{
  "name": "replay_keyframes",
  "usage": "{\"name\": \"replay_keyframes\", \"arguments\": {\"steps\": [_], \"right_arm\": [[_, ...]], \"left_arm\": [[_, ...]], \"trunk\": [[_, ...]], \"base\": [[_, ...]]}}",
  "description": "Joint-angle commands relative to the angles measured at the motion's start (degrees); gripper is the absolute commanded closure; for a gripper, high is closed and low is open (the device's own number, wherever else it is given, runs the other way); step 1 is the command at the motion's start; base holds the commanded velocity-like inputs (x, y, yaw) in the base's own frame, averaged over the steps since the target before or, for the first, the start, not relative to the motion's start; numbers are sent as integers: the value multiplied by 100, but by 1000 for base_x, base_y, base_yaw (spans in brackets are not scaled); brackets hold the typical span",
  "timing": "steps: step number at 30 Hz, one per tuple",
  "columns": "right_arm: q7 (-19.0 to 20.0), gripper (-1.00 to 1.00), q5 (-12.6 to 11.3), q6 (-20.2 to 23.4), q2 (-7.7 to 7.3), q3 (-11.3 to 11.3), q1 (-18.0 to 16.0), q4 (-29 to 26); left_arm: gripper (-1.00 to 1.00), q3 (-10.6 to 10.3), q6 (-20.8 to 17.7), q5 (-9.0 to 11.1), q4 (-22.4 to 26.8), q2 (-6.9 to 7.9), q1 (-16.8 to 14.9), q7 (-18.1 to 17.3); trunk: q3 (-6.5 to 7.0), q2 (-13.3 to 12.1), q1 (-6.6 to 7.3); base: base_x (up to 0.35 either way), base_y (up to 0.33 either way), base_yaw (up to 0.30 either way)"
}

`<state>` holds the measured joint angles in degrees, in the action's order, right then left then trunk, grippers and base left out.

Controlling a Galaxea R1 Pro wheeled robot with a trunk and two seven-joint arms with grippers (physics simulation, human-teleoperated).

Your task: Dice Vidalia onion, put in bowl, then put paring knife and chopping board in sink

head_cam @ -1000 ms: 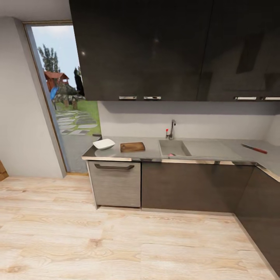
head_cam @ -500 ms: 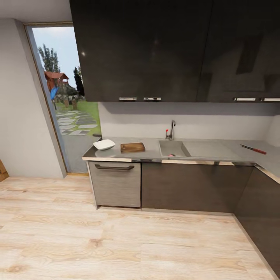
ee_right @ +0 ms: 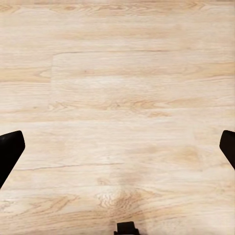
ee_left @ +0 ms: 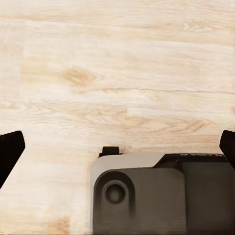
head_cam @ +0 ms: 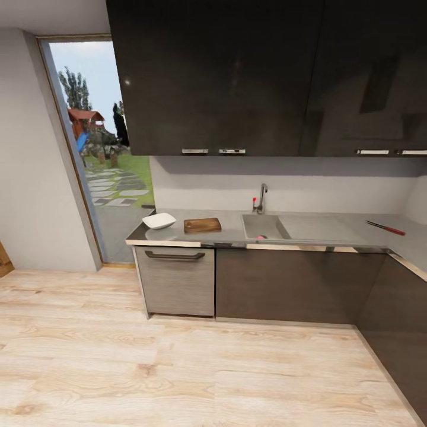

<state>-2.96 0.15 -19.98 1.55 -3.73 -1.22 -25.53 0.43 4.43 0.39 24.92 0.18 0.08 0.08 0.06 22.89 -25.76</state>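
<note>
A: Onion [head_cam: 261, 236] — a small reddish speck at the sink's [head_cam: 265, 226] near rim, mostly hidden by the basin wall.

B: Sink lies ahead, slightly right, across open floor [head_cam: 178, 367]. Neither arm is clearly nearer.

A: Grippers?

B: Left gripper [ee_left: 117, 147] and right gripper [ee_right: 117, 147]: fingers spread wide, empty, over planks.

A: Board [head_cam: 202, 224] sits between bowl [head_cam: 159, 220] and sink; the knife is not made out with certainty
</note>
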Motion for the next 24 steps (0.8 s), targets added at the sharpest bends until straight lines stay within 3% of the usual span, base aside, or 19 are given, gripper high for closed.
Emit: {"name": "replay_keyframes", "arguments": {"steps": [1, 7, 19, 24], "right_arm": [[6, -100, 2, -21, 4, -25, -1, 5], [6, -100, 2, -23, 4, -26, -1, 5], [6, -100, 2, -24, 3, -27, -1, 5], [6, -100, 2, -24, 5, -24, -1, -3]], "left_arm": [[-100, 3, 14, 1, -86, 8, 1, 1], [-100, -5, 14, -3, -504, 90, 1, -1], [-100, -25, 6, -9, -2413, 214, 1, -5], [-100, -18, 5, -16, -2590, 218, 1, -6]], "trunk": [[-1, 3, -2], [-1, 3, -2], [-1, 3, -2], [-1, 3, -2]], "base": [[0, 0, 0], [0, 0, 0], [0, 0, 0], [0, 0, 0]]}}
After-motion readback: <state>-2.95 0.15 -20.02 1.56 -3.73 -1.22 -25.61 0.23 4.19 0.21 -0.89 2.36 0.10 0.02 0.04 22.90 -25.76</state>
